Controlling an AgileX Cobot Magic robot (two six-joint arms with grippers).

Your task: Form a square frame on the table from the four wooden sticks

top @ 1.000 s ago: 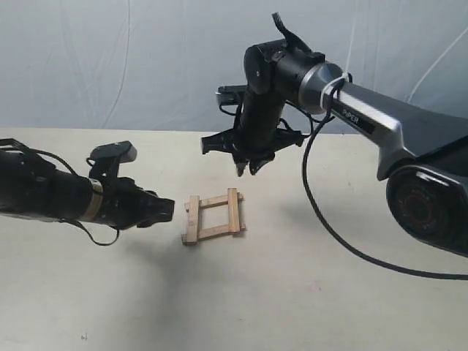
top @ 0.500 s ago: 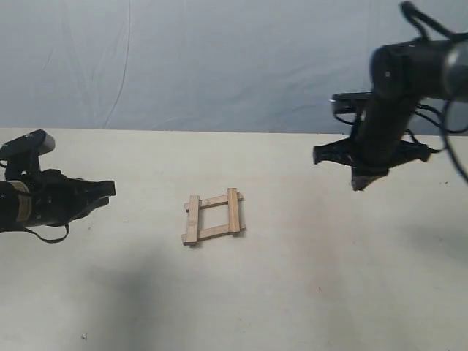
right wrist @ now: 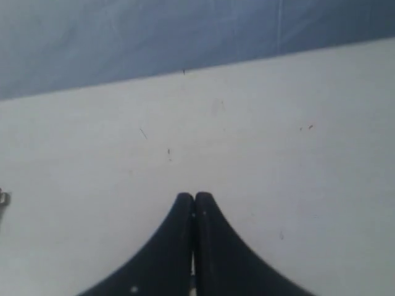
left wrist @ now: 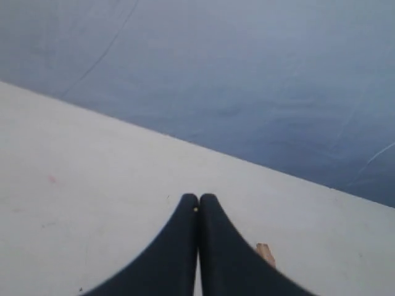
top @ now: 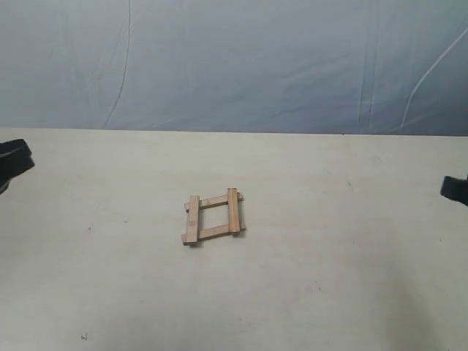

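The four wooden sticks lie together as a small square frame [top: 213, 217] in the middle of the table [top: 329, 278], two bars crossing over the other two at the corners. One stick end [left wrist: 266, 253] peeks out beside my left gripper [left wrist: 198, 198], which is shut with nothing in it. My right gripper [right wrist: 194, 198] is shut and empty too, over bare table. In the exterior view only a dark sliver of the left gripper [top: 13, 159] shows at the left edge and a sliver of the right gripper [top: 455, 190] at the right edge, both far from the frame.
A wrinkled blue-grey backdrop sheet [top: 234, 66] hangs behind the table's far edge. Faint specks and scuffs mark the pale surface.
Both arms have pulled away from the frame, the left one off to the left and the right one off to the right, almost out of the exterior view. The frame has not moved.
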